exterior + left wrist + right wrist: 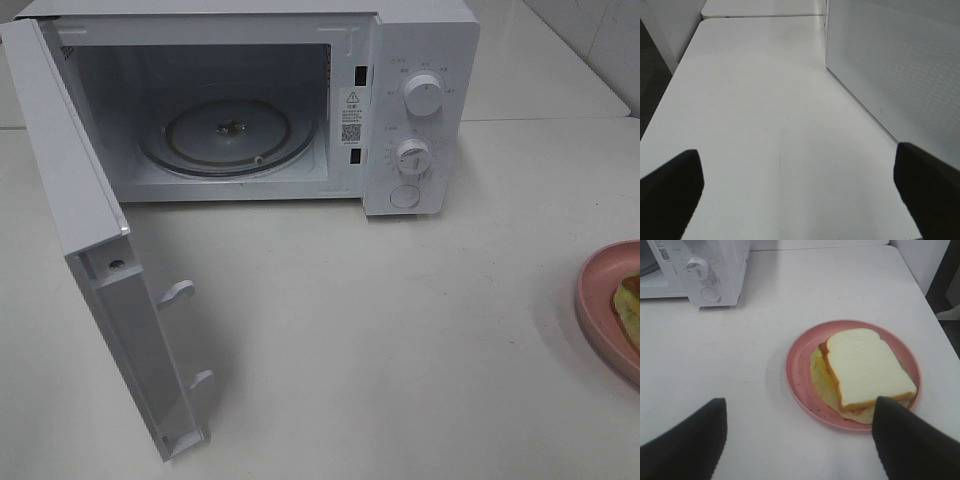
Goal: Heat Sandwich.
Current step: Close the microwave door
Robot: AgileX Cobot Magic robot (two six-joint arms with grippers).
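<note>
White tabletop [400, 330] everywhere, with the microwave [420, 120] parked at the back and its door [90, 250] already swung wide, so the glass turntable [228, 135] inside sits bare and ready. That's about all that looks done so far; the sandwich [865, 367] hasn't gone anywhere yet. It's lying flat on the pink plate [800, 375] well off to the right of the microwave, barely peeking into the overhead view at the edge. Left to do: pick it up, get it in, shut the door, turn the dials. The right gripper [800, 440] hovers just short of the plate with its jaws spread wide and nothing in them, and the left gripper [800, 195] is out over bare table beside the door, jaws fully apart, also empty. The sandwich's long axis seems to run diagonally, rounded crust end pointing toward the microwave side, though the wrist angle makes that a bit hard to call.
</note>
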